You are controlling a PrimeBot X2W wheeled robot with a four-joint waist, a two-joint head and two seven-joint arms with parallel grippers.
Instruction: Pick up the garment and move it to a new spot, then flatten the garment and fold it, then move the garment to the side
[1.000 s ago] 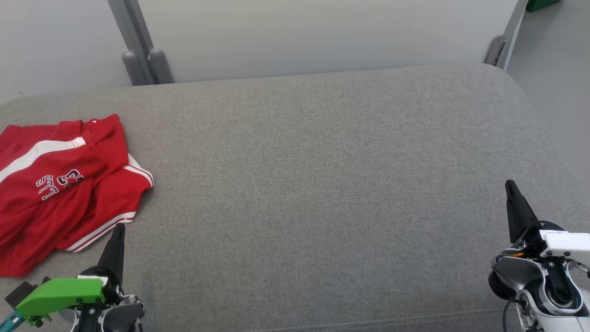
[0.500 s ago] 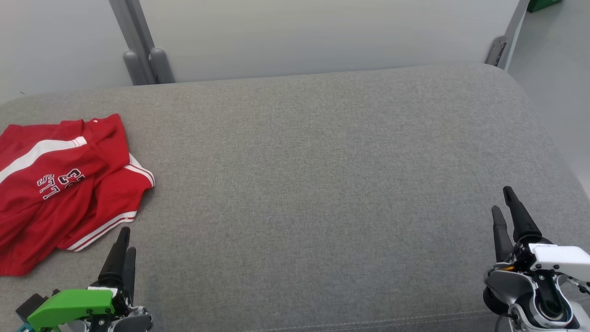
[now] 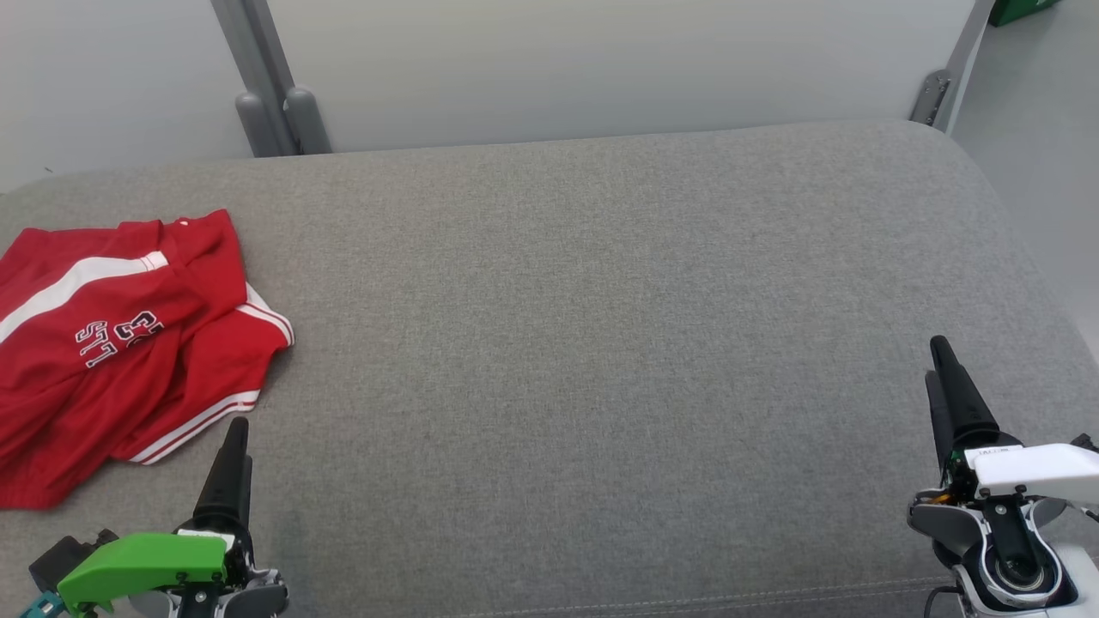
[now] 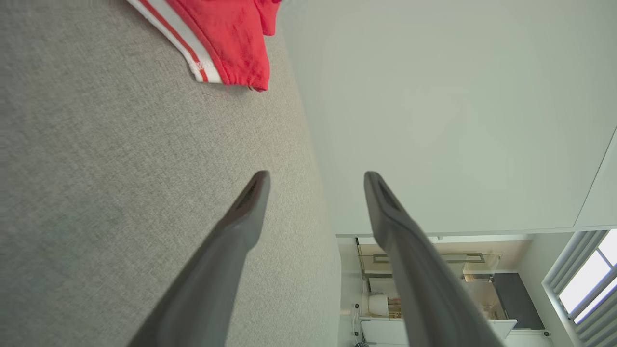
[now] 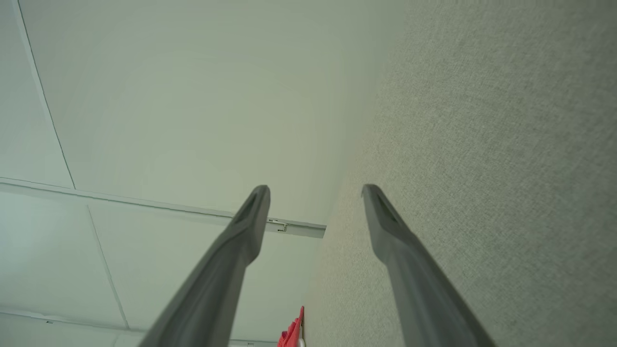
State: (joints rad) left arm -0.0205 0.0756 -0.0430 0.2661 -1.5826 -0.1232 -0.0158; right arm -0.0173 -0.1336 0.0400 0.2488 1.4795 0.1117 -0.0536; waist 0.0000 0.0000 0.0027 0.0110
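Note:
The garment [image 3: 112, 343] is a red shirt with white stripes and lettering, lying crumpled at the left end of the grey cushioned surface [image 3: 601, 326]; its striped hem [image 4: 212, 43] reaches the top of the left wrist view and a red scrap [image 5: 290, 332] peeks in at the bottom of the right wrist view. My left gripper [image 3: 233, 451] hovers just below the garment's hem, apart from it. In its own view, the left gripper [image 4: 315, 176] is open and empty. My right gripper [image 3: 938, 360] stands near the front right edge, and up close the right gripper [image 5: 315, 189] is open with nothing between its fingers.
A pale wall panel [image 3: 601, 69] with a grey post [image 3: 266, 94] runs behind the surface. A metal hinge bracket [image 3: 932, 90] sits at the back right corner. The surface's rounded right edge drops to a light floor [image 3: 1047, 137].
Both grippers have opened from shut. The head camera has shifted slightly, so the whole picture sits a little to the right.

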